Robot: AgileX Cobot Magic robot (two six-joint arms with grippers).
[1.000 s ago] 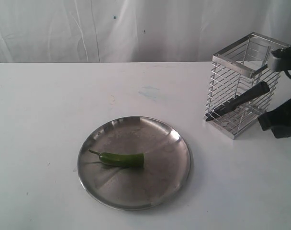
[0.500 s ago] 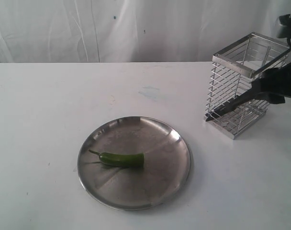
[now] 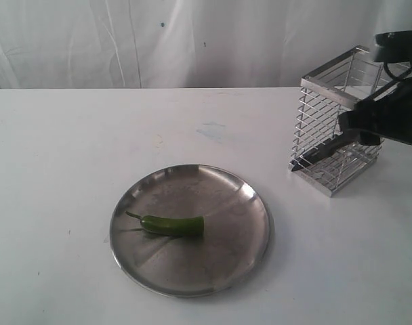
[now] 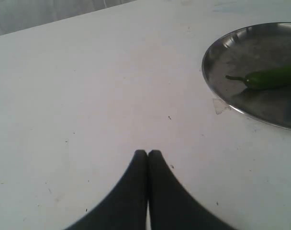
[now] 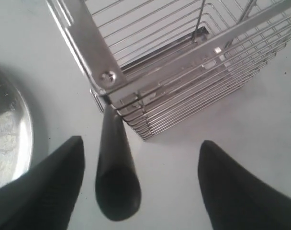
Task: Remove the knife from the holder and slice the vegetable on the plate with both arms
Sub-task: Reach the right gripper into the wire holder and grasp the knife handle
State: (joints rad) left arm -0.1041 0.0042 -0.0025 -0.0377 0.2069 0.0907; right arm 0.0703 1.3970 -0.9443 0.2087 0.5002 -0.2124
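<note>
Exterior view first: we see a white table (image 3: 70,149) with a white curtain (image 3: 192,40) behind it. Near the middle of the table sits the round metal plate (image 3: 219,203). The green pepper (image 3: 173,225) lies flat on the plate, a bit to the left side of it, with its thin stem pointing left. Well apart from the plate, at the back right, stands the tall wire holder (image 3: 328,115). The black knife (image 3: 318,156) leans slanted in the holder. Its sharp tip is low down, at the holder's corner nearest the plate, and its handle goes up to the right. The right arm (image 3: 396,112) hangs beside the holder, right at the handle end.

From the right wrist view we look down on the holder's flat rim (image 5: 88,43). The knife handle (image 5: 114,163) pokes out under the rim, at a corner. The right jaws are spread wide, and the handle stands between the two black fingers (image 5: 50,191), closer to one of them. We see a gap on each side, so nothing is gripped.

From the left wrist view, the left jaws are pressed tight together with nothing in them. Their fingers (image 4: 131,201) hang over bare table (image 4: 88,96), apart from the plate (image 4: 260,105) and the pepper (image 4: 274,76)
</note>
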